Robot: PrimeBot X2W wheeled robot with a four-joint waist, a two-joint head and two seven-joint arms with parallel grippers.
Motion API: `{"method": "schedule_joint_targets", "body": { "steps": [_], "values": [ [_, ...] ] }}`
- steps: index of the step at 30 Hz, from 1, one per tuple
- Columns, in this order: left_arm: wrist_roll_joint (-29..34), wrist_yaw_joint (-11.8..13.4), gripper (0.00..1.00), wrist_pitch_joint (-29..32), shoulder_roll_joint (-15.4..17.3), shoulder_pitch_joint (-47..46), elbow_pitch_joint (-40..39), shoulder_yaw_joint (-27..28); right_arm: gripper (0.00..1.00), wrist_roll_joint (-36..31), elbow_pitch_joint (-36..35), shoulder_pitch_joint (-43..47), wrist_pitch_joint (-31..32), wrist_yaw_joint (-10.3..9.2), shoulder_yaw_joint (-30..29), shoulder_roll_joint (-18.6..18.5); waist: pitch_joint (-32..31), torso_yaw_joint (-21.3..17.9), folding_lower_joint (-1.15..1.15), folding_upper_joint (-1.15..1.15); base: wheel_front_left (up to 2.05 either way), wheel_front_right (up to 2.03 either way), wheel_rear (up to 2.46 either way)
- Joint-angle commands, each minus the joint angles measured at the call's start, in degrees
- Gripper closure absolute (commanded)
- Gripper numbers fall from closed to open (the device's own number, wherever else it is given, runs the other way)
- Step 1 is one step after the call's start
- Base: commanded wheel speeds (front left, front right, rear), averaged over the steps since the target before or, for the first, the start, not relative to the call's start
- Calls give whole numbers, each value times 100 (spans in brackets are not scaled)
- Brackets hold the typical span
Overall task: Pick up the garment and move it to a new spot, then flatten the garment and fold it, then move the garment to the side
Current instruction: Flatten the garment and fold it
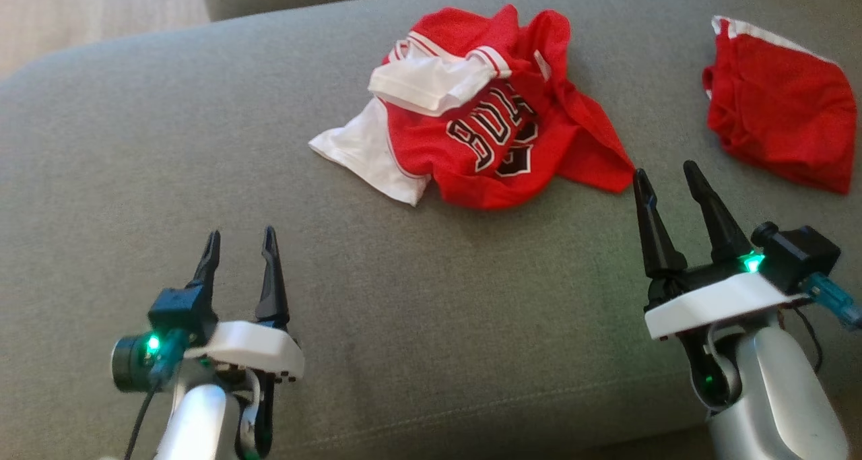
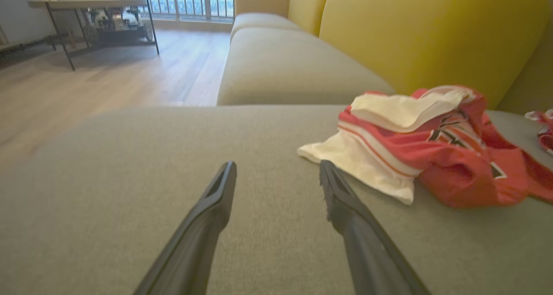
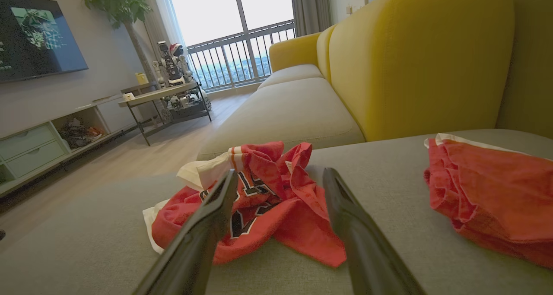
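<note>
Currently left end effector point(image 1: 242, 233), right end effector point(image 1: 665, 169) released; jersey point(image 1: 485, 133) crumpled on cushion point(image 1: 417, 298).

Left hand point(image 1: 242, 233) and right hand point(image 1: 665, 170) both stand wide open and empty, pointing forward.

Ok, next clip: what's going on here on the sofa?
The robot faces a grey sofa seat with a crumpled red and white jersey lying in the middle and a second red garment off to the right. The left gripper and the right gripper are both open and hold nothing. The left is well short of the jersey and the right is close by its near edge. Nothing has been picked up yet.
</note>
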Motion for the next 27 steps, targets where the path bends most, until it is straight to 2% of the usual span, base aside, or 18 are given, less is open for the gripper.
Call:
{"method": "schedule_joint_targets", "body": {
  "steps": [1,12,17,27],
  "values": [
    [-83,-32,0,-66,25,-381,102,190,0,14,-266,-194,7,-1,153,27,164,-153,1,0,0,0,0],
    [542,-149,0,-17,295,-2457,2377,-142,0,36,-500,-305,1,-1,408,28,768,-741,1,0,0,0,0],
    [705,-160,0,227,447,-3262,3403,-251,0,134,-578,-379,-22,-1,494,28,1000,-953,1,0,0,0,0],
    [910,-259,0,220,633,-4097,4580,-499,0,182,-539,-467,-77,-1,529,28,1225,-1100,1,0,0,0,0]
  ]
}}
